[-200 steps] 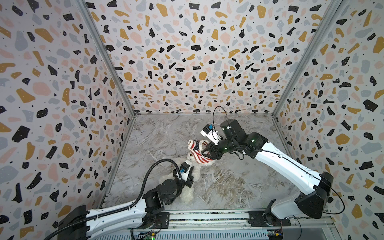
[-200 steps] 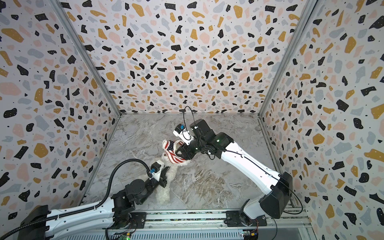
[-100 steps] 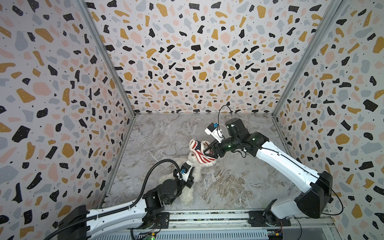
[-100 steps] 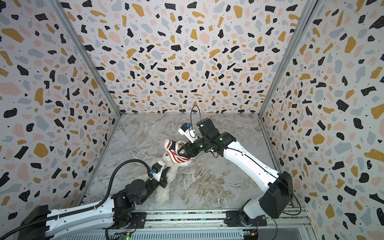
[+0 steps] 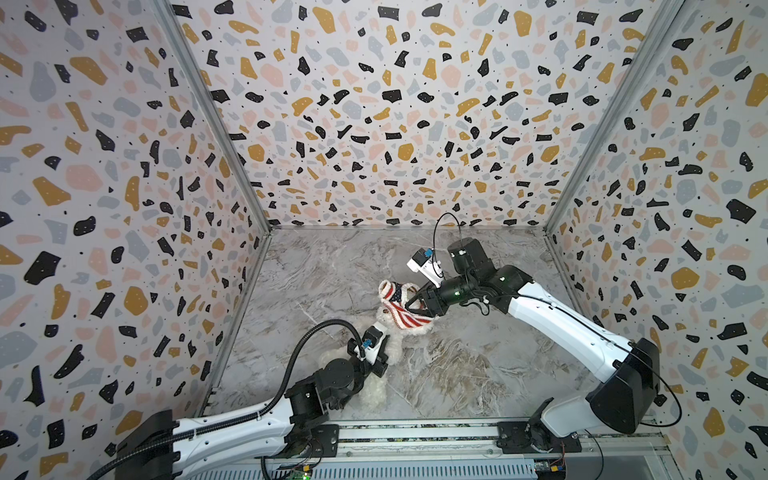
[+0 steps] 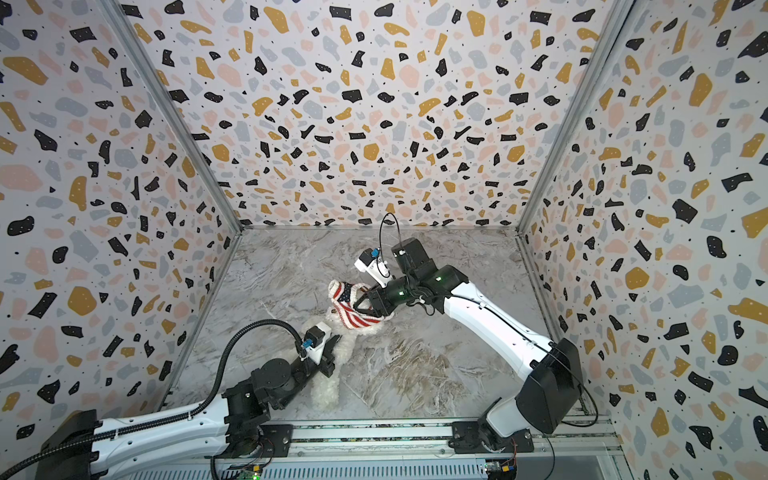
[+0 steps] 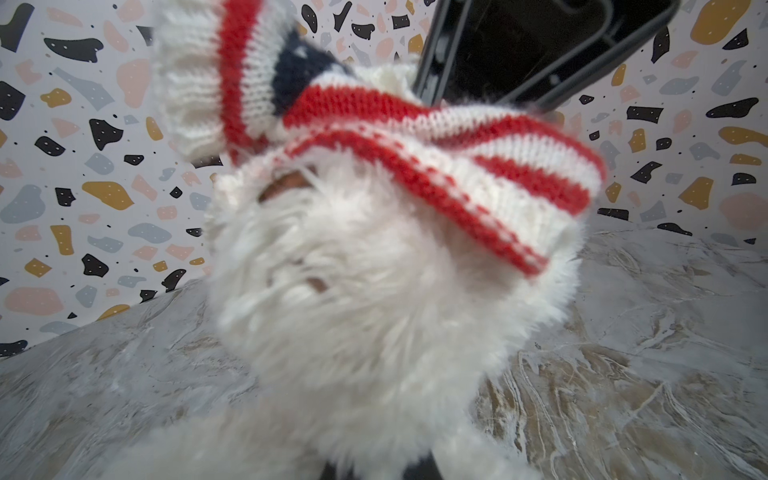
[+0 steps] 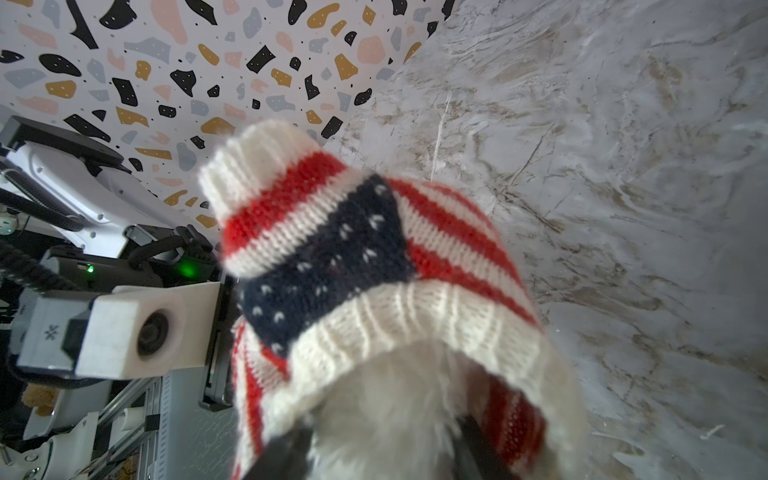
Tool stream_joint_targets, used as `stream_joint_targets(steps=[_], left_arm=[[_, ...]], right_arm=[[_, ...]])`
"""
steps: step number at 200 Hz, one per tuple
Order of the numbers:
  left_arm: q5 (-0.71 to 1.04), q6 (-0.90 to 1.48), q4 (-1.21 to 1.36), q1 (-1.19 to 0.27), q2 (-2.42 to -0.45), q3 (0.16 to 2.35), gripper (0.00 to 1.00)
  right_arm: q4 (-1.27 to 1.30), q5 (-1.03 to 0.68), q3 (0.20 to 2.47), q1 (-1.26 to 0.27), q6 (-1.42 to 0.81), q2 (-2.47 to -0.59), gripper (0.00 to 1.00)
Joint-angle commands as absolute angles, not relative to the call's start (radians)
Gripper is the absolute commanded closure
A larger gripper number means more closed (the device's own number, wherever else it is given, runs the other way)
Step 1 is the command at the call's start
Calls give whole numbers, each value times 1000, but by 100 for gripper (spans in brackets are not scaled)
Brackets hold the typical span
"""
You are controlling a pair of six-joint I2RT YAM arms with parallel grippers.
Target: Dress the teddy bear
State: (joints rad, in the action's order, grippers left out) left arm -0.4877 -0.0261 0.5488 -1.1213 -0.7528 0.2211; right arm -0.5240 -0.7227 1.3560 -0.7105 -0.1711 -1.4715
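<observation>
Left arm low, left end effector (image 5: pixel 388 353) closed, right arm reaching inward, right end effector (image 5: pixel 411 304) partly open.

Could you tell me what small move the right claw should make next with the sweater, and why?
Probably have the right claw draw the sweater further down the head of the teddy bear. The sweater only caps the head, with an eye showing just below its hem, and the left claw grips the body lower down.
</observation>
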Motion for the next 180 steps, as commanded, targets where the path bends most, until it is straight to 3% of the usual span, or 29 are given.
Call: stream_joint_targets(steps=[1,64,99,127,152,180], left_arm=[[-478,-38,652,-1128,-746,244,100],[-542,24,639,-1126,-797,244,100],[-483,138,581,-1126,-842,287,39],[-394,257,490,-1121,-841,337,17],[-329,394,401,-1113,-812,394,15],[-221,573,406,-1092,-760,415,32]], right_arm=[[-516,-759,1341,-719,-179,-1452,66],[-465,-731,1296,-723,-180,-1368,100],[-349,-539,1194,-723,-186,-1241,100],[-205,-397,1071,-727,-171,-1116,100],[-103,-319,988,-737,-131,-1044,100],[-40,-253,929,-768,-62,-1010,100]])
